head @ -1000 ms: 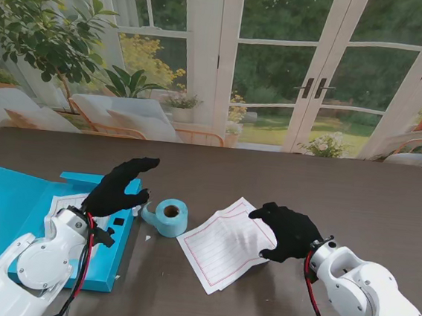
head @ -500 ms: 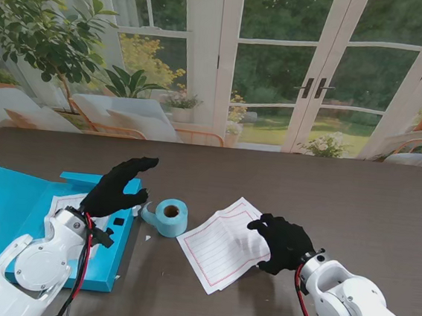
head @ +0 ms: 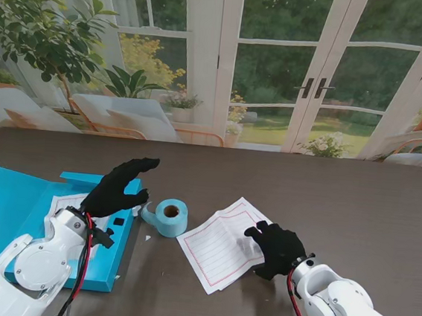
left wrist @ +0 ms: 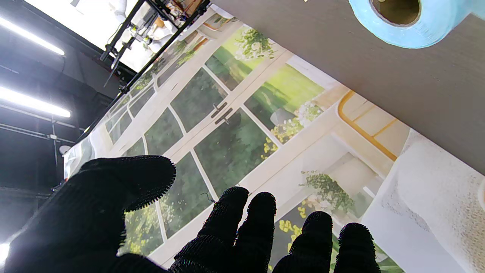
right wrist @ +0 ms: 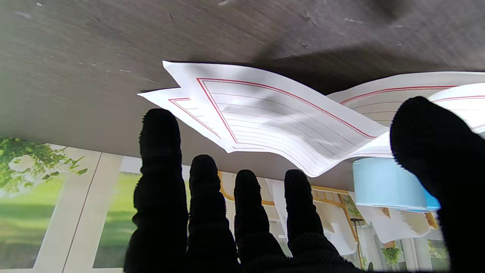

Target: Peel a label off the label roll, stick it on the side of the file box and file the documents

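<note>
My right hand (head: pixel 277 248) sits at the near right corner of the lined documents (head: pixel 222 241), fingers (right wrist: pixel 159 151) spread and gripping nothing, reaching around the raised edge of the curling sheets. My left hand (head: pixel 117 186) hovers open over the blue file box (head: pixel 11 213), label roll (head: pixel 169 217) just right of it.

Far half of the counter (head: pixel 328 184) is wide open, same for the right side. The middle is crowded: label roll (head: pixel 170 217) sits between the open file box (head: pixel 11 213) on the left and the documents (head: pixel 225 243), with only a narrow bare strip either side. Paper edges look curled up off the counter, though it's hard to be sure.
</note>
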Controlling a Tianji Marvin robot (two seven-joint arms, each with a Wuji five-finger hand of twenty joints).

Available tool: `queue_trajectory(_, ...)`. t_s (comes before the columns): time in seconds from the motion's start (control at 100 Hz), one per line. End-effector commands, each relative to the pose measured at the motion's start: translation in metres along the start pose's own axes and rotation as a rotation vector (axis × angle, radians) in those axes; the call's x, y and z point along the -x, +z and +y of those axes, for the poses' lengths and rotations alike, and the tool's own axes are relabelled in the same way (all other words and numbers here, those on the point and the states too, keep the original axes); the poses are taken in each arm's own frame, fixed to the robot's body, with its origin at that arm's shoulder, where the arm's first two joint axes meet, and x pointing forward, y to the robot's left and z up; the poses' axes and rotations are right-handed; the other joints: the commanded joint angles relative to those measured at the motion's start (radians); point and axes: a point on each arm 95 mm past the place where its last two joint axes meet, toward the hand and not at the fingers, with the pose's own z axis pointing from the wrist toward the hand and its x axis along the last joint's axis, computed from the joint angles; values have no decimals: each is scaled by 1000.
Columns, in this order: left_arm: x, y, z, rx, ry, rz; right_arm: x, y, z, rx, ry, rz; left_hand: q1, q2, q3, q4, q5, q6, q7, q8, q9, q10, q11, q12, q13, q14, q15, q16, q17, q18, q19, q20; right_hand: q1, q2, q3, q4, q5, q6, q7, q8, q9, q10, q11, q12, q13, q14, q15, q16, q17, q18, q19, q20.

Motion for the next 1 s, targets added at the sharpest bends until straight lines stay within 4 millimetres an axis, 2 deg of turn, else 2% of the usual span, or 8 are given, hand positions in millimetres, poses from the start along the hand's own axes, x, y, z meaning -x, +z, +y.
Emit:
queue_trajectory(0.0,-2,0,2,18,-5,0,0,3,-3,-8,-10,-7,20,1,11,30,10,-7,-14,1,22,-7,-11,-1,-4,-2,-9,-9,-25,-35,-29,-2,-33,-56,30,-23,-41,21,13,-2,-13,-6,7,6,-1,2,11,-9,-594,-17,31,-4)
queue_trajectory(0.27,-2,0,3,22,-11,-8,-1,9,-9,-14,-23,-9,22,-1,12,32,12,-5,-14,1,25,-8,-11,1,2,1,-8,-7,-24,-34,-28,-2,-28,-73,41,-24,-45,32,9,-5,-9,-6,15,5,5,4,21,-10,-598,-16,56,-18)
queue_trajectory(0.42,-2,0,3,24,-15,-11,-4,11,-11,-18,-22,-10,22,0,13,33,11,-4,-15,1,25,-5,-11,1,4,1,-8,-7,-25,-32,-29,-3,-29,-90,53,-28,-45,65,-61,-43,-12,-4,19,3,3,6,23,-13,-601,-15,74,-43)
queue_trajectory(0.67,-2,0,4,28,-23,-19,-8,15,-16,-35,-24,-4,25,1,14,34,13,-2,-14,1,28,-5,-11,1,8,4,-7,-6,-24,-30,-29,-3,-22,-101,63,-29,-43,80,-79,-54,-10,-5,22,2,7,12,24,-14,-600,-16,85,-50)
queue_trajectory(0.77,-3,-1,4,29,-28,-24,-8,16,-18,-40,-20,3,26,3,15,36,14,-2,-14,1,27,-5,-12,1,10,5,-7,-5,-25,-29,-29,-3,-10,-85,68,-26,-41,79,-75,-54,-7,-5,23,2,11,13,25,-14,-599,-16,89,-53)
queue_trajectory(0.99,-3,-1,5,32,-34,-33,-8,15,-23,-48,-12,16,27,9,15,36,19,-1,-13,2,29,-3,-12,1,13,6,-6,-4,-26,-29,-29,-3,16,43,45,-13,-42,66,-50,-45,21,-6,40,2,25,13,27,-14,-596,-17,103,-66)
